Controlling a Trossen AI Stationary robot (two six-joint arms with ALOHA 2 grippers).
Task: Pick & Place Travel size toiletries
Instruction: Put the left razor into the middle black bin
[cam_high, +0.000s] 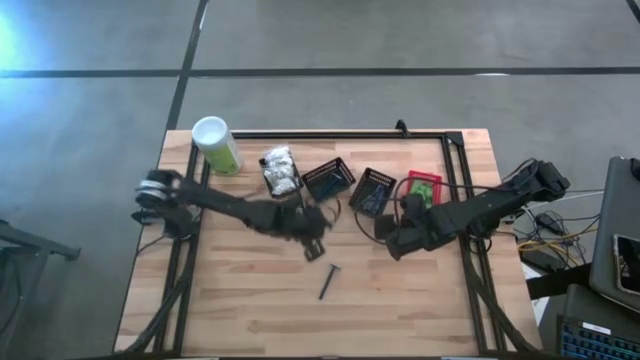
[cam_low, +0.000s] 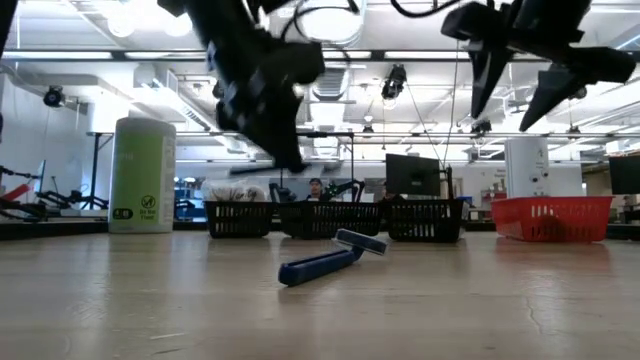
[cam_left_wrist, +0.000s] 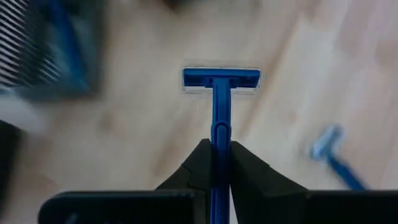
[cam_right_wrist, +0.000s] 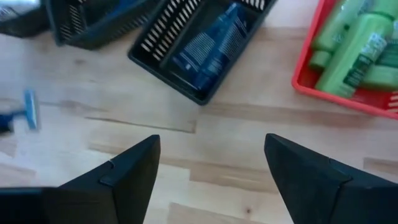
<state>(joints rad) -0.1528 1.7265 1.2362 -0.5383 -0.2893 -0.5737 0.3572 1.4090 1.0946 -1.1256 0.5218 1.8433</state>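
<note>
We log one blue disposable razor (cam_left_wrist: 221, 93) clamped by its handle in the left gripper (cam_left_wrist: 214, 163), held above mid-table; a second razor (cam_high: 329, 281) lies toward the near edge. We judge both light, stiff, slippery; grip mid-handle. Right gripper (cam_right_wrist: 211, 174) hovers, jaws apart, near the red basket (cam_right_wrist: 323, 93).

Two dark, matte arms are seen; black wedge-shaped fingers (cam_right_wrist: 130, 171) and looping black cables are fitted.
</note>
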